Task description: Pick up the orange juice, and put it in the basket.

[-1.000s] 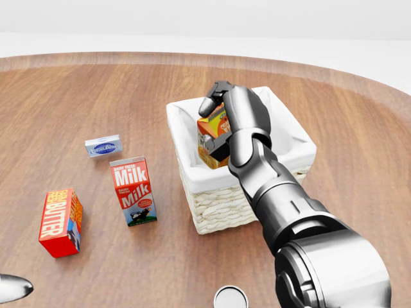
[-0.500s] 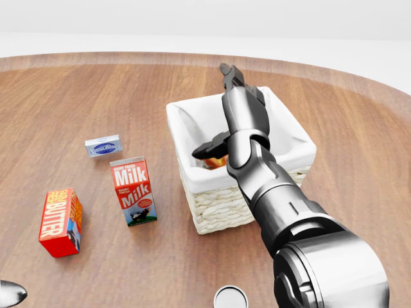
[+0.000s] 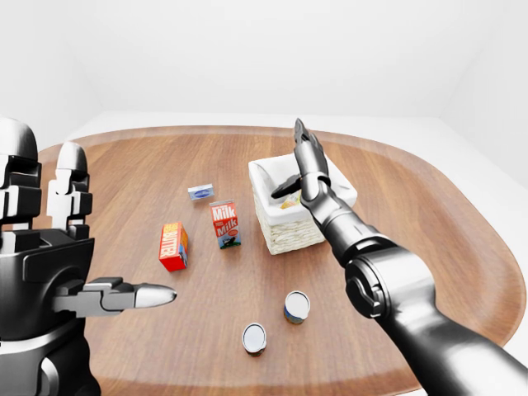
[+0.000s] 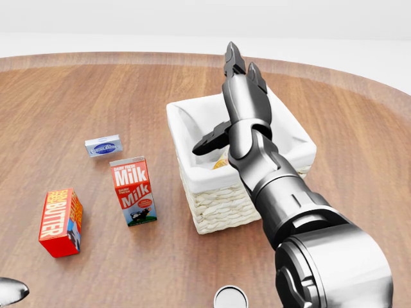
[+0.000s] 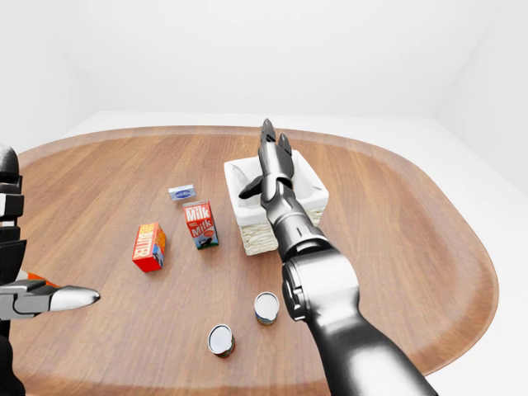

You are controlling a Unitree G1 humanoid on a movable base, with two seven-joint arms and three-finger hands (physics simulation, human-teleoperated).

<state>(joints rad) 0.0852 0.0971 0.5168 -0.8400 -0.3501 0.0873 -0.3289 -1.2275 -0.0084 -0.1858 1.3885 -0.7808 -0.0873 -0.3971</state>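
The right hand hung spread-fingered over the basket, blocking the middle of its mouth; the opening's 9 o'clock and 3 o'clock sides stayed bare. In the head view, the milk carton stood near the basket at 9 o'clock, the butter box beyond it, a small blue packet at 10 o'clock. Two cans sat at 6 o'clock. Toward 3 o'clock the table lay open.

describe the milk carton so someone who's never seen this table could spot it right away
Find the white-lined wicker basket near the middle of the wooden table. In the head view, the milk carton stands just left of it, upright. It says "Milk" in white on red, unlike the red butter box further left and the small flat blue-and-white box above it.
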